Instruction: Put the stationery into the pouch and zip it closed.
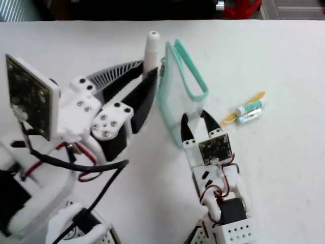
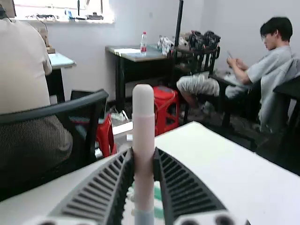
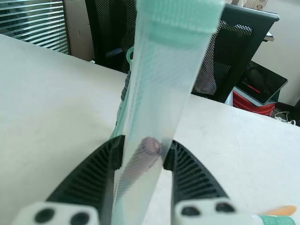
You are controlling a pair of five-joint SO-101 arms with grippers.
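High view, live | left gripper clenched on upright white marker, beside pouch | right gripper pinching the standing pouch's near end | two small tubes on table, right of pouch
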